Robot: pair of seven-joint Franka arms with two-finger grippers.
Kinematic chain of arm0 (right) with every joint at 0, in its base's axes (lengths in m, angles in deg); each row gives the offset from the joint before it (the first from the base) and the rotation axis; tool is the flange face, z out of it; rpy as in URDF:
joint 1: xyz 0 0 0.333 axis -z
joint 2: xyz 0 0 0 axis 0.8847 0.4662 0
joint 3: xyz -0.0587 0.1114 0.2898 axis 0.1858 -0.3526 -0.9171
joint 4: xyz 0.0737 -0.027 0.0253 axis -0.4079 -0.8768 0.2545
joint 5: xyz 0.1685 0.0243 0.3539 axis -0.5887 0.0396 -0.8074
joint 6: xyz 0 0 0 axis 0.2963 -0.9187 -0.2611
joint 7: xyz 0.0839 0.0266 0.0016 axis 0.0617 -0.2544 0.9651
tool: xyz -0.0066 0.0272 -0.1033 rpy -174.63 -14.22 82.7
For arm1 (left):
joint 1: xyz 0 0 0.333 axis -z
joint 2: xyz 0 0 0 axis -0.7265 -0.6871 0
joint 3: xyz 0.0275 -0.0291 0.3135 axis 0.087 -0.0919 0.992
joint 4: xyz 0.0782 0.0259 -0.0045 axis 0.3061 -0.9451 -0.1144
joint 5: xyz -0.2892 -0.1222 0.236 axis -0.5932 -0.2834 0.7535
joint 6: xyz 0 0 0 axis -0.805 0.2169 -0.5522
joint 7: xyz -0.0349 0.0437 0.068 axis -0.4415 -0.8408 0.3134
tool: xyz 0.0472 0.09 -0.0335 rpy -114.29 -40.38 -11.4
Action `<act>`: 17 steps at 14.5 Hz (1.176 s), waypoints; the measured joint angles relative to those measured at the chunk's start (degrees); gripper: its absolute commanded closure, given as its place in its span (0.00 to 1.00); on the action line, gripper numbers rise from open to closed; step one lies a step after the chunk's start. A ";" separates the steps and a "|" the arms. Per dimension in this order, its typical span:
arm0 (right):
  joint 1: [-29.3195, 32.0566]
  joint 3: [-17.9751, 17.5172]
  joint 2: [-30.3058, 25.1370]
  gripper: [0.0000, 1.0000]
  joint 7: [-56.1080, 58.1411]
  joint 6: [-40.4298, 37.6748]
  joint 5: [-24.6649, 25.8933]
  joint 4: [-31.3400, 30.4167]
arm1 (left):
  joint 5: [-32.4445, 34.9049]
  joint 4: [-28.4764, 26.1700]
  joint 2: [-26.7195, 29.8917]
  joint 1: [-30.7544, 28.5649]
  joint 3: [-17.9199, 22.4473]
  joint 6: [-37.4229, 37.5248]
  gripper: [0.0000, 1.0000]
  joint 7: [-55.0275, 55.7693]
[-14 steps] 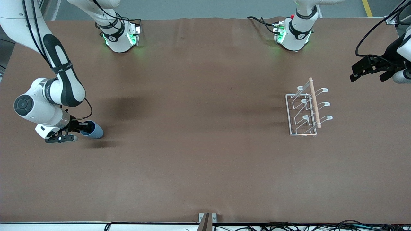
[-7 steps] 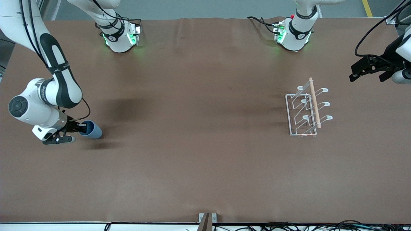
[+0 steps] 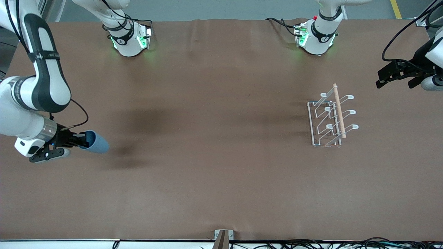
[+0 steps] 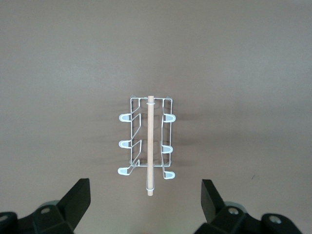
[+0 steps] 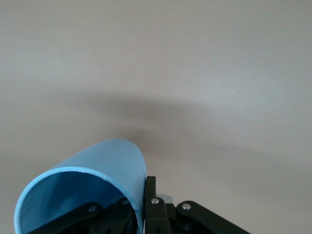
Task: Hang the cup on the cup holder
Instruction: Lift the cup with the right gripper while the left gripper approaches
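The light-blue cup (image 3: pixel 94 142) is held on its side, off the table, at the right arm's end. My right gripper (image 3: pixel 80 141) is shut on its rim, one finger inside and one outside; the right wrist view shows the cup (image 5: pixel 92 180) and the outer finger (image 5: pixel 150 192). The cup holder (image 3: pixel 331 117), a white wire rack with a wooden dowel, stands on the table toward the left arm's end. My left gripper (image 3: pixel 380 83) hangs open and empty above the table past the rack's end; its view looks down on the rack (image 4: pixel 148 146).
The brown table cloth (image 3: pixel 214 138) covers the whole table. Both arm bases (image 3: pixel 129 38) stand along the table edge farthest from the front camera. A small bracket (image 3: pixel 223 235) and cables lie at the nearest edge.
My right gripper has risen with the cup and drifted toward the table's end on the right arm's side; the cup's shadow has separated from it. The left arm has not moved.
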 measured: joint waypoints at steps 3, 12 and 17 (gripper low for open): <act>-3.80 -1.98 -2.39 1.00 -6.14 -5.36 -12.42 0.01 | 0.00 0.00 -0.08 0.02 -0.02 0.00 0.00 0.00; -20.99 -2.67 -3.52 1.00 -20.47 -9.71 -48.36 -1.14 | -0.06 0.01 -1.20 3.76 -1.64 -0.07 0.01 -17.35; -27.10 -2.69 -3.44 0.99 -20.64 -12.53 -64.94 -2.10 | -5.63 0.04 -2.94 9.29 -3.37 -0.09 0.00 -24.31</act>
